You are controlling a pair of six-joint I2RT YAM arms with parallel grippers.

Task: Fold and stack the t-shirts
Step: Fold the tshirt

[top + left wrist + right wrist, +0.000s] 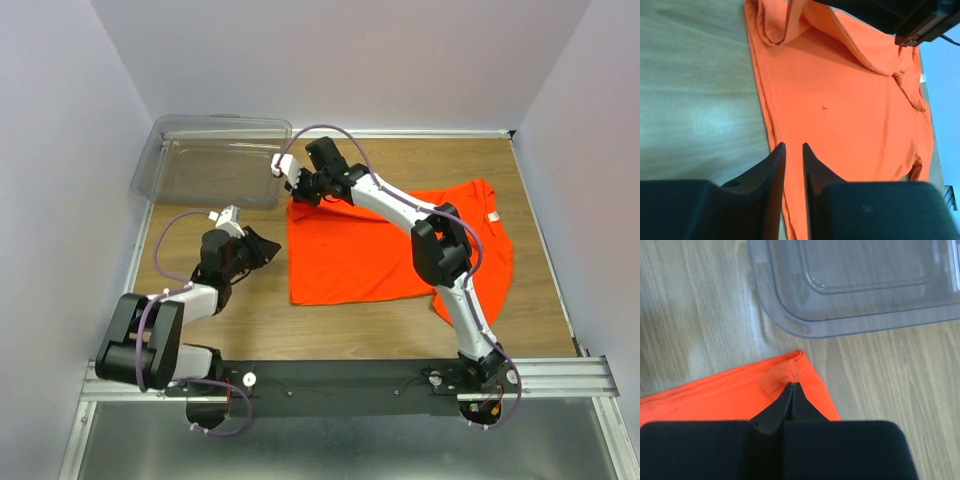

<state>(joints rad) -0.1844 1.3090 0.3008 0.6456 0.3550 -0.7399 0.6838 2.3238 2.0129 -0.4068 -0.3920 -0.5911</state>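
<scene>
By the clear bin (215,128), right gripper (791,385) pinches a corner of the t-shirt (370,250); left gripper (792,146), narrowly parted, should bite hem fully.

The right arm reaches far forward and leans over toward its left, elbow bent high. The right gripper (791,387) tips downward with its jaws pressed tight together, a corner of the t-shirt (715,395) pinched right at their tips. The left arm is folded in close and low. The left gripper (792,146) points to the right with a narrow slit between its fingers.
</scene>
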